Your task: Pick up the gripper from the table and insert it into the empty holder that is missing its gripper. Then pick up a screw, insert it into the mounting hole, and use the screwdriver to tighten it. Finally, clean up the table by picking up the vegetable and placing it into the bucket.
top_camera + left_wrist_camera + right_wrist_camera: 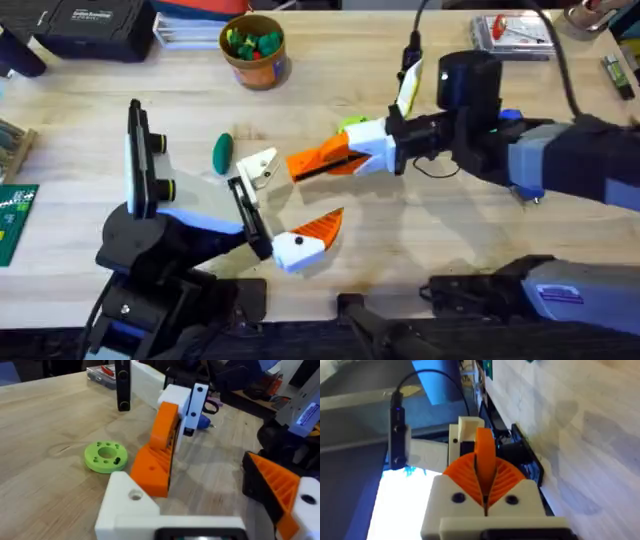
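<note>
My right gripper [352, 152] is shut on the gripper, a flat orange wedge [316, 161], which hangs just above the table [120, 85]. The wedge [159, 452] angles down, its lower end just short of the bare white holder [126, 504] of my left gripper [291, 202]. That left gripper stands open, and its other finger carries an orange pad [323, 226]. In the right wrist view the orange pads [506, 477] clamp the wedge [485, 455], with the holder [469, 427] just beyond. The dark green vegetable [222, 152] lies left of the holder. The bucket [254, 52] stands at the back. A blue screwdriver end [204, 421] shows behind the right arm.
A lime-green disc [105, 456] lies on the table beside the wedge. A black case [95, 25] sits at the back left and a clear parts box [512, 32] at the back right. A green board [12, 220] lies at the left edge.
</note>
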Available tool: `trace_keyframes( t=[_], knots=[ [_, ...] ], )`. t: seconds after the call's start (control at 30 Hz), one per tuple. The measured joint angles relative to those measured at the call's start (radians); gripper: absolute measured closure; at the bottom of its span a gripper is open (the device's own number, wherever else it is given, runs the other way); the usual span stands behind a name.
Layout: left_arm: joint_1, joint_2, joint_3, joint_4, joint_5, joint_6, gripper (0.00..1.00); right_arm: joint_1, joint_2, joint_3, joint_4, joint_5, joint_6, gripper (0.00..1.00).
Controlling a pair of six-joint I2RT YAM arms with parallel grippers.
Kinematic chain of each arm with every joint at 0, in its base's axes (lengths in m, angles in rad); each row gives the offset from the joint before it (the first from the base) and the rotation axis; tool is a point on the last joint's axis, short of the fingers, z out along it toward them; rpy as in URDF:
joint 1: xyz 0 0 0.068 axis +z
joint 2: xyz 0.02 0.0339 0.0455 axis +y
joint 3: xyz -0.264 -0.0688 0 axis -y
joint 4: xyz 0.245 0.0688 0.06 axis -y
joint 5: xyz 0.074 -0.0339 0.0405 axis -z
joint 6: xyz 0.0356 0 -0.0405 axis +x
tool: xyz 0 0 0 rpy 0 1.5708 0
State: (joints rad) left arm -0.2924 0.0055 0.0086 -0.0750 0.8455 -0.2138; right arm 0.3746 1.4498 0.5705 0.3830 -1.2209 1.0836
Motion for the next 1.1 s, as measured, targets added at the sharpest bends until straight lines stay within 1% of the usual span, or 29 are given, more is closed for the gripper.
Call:
trace_keyframes(
  t=[0.1,0.13,0.33,0.77,0.9,1.1],
  knots=[
    [0.000,0.000,0.000,0.000,0.000,0.000,0.015,0.010,0.022,0.000,0.000,-0.019,0.000,0.992],
    [0.000,0.000,0.000,0.000,0.000,0.000,0.015,0.027,0.028,0.002,0.002,-0.030,0.000,0.992],
    [0.000,0.000,0.000,0.000,0.000,0.000,0.015,0.059,0.028,0.033,0.004,-0.036,0.000,0.992],
    [0.000,0.000,0.000,0.000,-0.004,0.000,0.015,0.062,0.036,0.069,0.021,-0.034,0.001,0.992],
    [0.000,0.000,0.000,0.000,-0.002,-0.004,0.015,0.068,0.092,0.093,0.046,-0.036,0.011,0.992],
    [0.003,0.000,0.000,0.001,-0.026,-0.005,0.015,0.091,0.209,0.163,0.127,-0.073,0.048,0.992]
  ],
)
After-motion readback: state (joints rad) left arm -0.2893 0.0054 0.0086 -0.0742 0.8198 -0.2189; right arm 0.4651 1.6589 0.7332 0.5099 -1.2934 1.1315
